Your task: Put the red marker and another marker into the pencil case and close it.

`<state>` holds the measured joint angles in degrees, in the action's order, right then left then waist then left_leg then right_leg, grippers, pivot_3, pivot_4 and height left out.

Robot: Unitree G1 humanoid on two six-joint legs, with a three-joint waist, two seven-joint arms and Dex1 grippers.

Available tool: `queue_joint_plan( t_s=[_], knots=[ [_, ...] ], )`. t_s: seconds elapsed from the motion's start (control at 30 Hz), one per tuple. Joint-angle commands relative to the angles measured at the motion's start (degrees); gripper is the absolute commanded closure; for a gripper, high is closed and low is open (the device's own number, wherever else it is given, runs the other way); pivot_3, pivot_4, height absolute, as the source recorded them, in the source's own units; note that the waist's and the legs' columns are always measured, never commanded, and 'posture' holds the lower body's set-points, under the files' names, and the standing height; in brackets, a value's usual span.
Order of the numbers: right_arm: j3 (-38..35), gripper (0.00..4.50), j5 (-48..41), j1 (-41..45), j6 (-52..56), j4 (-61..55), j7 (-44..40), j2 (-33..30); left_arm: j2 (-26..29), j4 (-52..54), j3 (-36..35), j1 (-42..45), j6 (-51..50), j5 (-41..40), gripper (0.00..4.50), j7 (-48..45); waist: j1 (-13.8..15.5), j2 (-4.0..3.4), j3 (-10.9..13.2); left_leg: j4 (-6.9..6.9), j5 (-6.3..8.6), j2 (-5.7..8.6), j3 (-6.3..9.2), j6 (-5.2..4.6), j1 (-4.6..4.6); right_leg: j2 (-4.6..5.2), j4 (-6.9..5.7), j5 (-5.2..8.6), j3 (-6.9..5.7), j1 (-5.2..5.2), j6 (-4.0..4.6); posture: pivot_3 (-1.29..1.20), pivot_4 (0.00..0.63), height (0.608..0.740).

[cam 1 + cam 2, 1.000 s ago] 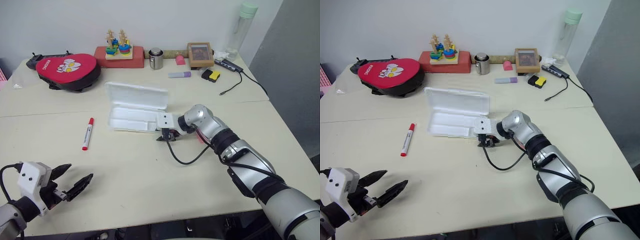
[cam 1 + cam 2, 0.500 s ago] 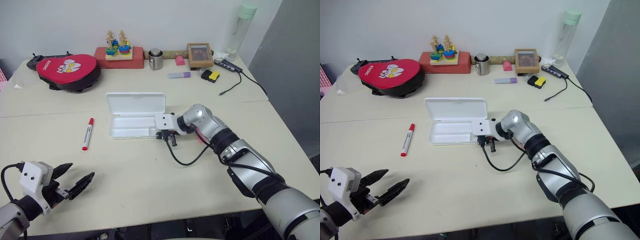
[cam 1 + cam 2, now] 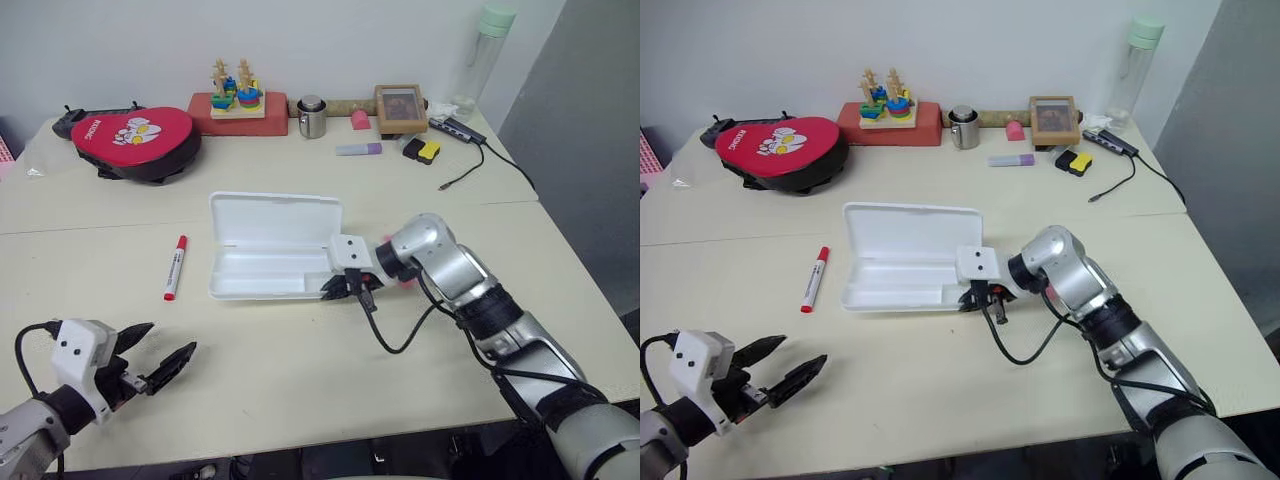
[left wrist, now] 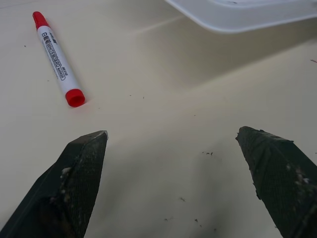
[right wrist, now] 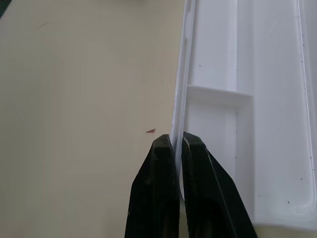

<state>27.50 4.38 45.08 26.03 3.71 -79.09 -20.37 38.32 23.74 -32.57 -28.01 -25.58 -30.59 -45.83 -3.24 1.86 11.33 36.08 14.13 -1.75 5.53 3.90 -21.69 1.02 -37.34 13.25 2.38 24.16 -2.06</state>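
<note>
The white pencil case (image 3: 268, 207) lies open at the table's middle, its lid laid back and its compartments bare. My right gripper (image 3: 336, 290) is shut on the thin front wall of the case (image 5: 218, 114) at its right end, the two black fingers (image 5: 161, 163) pinching the rim. The red marker (image 3: 175, 267) lies flat on the table left of the case, apart from it. My left gripper (image 3: 168, 341) hovers open near the front left edge, with the red marker (image 4: 57, 59) ahead of it. A sliver of pink, the other marker (image 3: 406, 283), peeks out behind my right wrist, mostly hidden.
Along the back stand a red oval pouch (image 3: 135, 138), a stacking toy on a red block (image 3: 238, 105), a metal cup (image 3: 312, 117), a picture frame (image 3: 401, 108), a purple highlighter (image 3: 358, 150), a yellow-and-black block (image 3: 422, 151) and a bottle (image 3: 484, 60). A cable (image 3: 490, 165) trails at the right.
My right gripper closed on the case's front wall and drew back toward me and to the right, dragging the case nearer. The lid dropped back flatter. The left gripper shifted a little to the right.
</note>
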Motion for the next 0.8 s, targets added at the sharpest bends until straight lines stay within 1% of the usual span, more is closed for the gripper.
queue_joint_plan(
  t_s=[0.03,0.2,0.27,0.37,0.53,0.63,0.67,0.7,0.8],
  knots=[
    [0.9,4.47,-2.1,-1.2,4.3,-7.5,0.0,-1.1,1.5,-0.2,0.4,0.7,0.5,0.3,0.0,-1.4,0.0,-0.02,0.0,0.0,0.0,0.0,-0.02,0.0,0.0,0.0,-0.01,0.0,0.02,0.0,0.0,0.0,0.15,0.74],
    [4.6,4.47,-0.4,-3.5,5.1,-10.0,3.4,-2.0,5.9,-2.9,1.4,3.9,-0.9,0.4,0.0,-4.3,0.0,0.01,0.0,0.0,0.0,0.0,0.02,0.0,0.01,-0.01,-0.04,0.09,-0.02,0.01,0.17,0.0,0.15,0.74],
    [6.0,4.47,0.5,-4.0,4.0,-9.1,4.8,-2.1,7.6,-4.1,1.8,5.4,-1.2,0.5,0.0,-5.2,0.0,0.01,0.0,0.0,0.0,0.0,0.0,0.0,0.01,-0.01,-0.05,0.09,-0.01,0.02,0.17,0.0,0.15,0.74],
    [7.2,4.47,1.1,-4.8,2.5,-7.9,5.7,-3.0,8.6,-4.8,1.9,6.8,-1.6,0.4,0.0,-5.8,0.0,0.01,0.0,0.0,0.0,0.0,-0.04,0.0,-0.01,0.0,-0.02,0.06,0.01,0.03,0.12,0.0,0.15,0.74],
    [7.7,3.31,1.4,-5.6,0.2,-7.4,5.9,-4.9,8.6,-4.6,1.7,7.0,-1.8,0.5,0.0,-6.2,0.0,0.02,0.0,-0.01,0.0,0.0,-0.04,0.0,-0.01,0.01,0.02,0.0,0.01,0.02,0.0,0.0,0.15,0.74],
    [5.4,2.54,-0.7,-4.7,2.2,-8.3,5.9,-4.9,8.4,-4.5,1.2,6.7,-1.8,0.4,0.0,-6.4,0.0,0.03,0.0,-0.01,0.0,0.0,-0.03,0.0,0.0,0.01,0.01,0.0,0.0,0.02,0.0,0.0,0.15,0.74],
    [4.5,2.36,-1.5,-4.2,2.8,-8.8,5.6,-5.1,8.2,-4.5,0.9,6.6,-1.7,0.4,0.0,-6.2,0.0,0.02,0.0,0.0,0.0,0.0,-0.02,0.0,0.0,0.01,0.01,0.0,0.0,0.02,0.0,0.0,0.15,0.74],
    [3.4,2.2,-2.6,-3.6,3.9,-9.6,4.9,-5.6,7.9,-4.5,0.5,6.6,-1.7,0.2,0.0,-6.0,0.0,0.02,0.0,0.0,0.0,0.0,-0.02,0.0,0.0,0.0,0.0,0.0,0.0,0.02,0.0,0.0,0.15,0.74],
    [1.1,2.2,-5.6,-2.8,6.0,-12.0,3.6,-6.8,7.3,-4.9,-0.2,6.9,-1.5,0.0,0.0,-5.3,0.0,0.02,0.0,0.0,0.0,0.0,-0.02,0.0,-0.01,0.01,0.0,0.0,0.0,0.02,0.0,0.0,0.15,0.74]
  ],
)
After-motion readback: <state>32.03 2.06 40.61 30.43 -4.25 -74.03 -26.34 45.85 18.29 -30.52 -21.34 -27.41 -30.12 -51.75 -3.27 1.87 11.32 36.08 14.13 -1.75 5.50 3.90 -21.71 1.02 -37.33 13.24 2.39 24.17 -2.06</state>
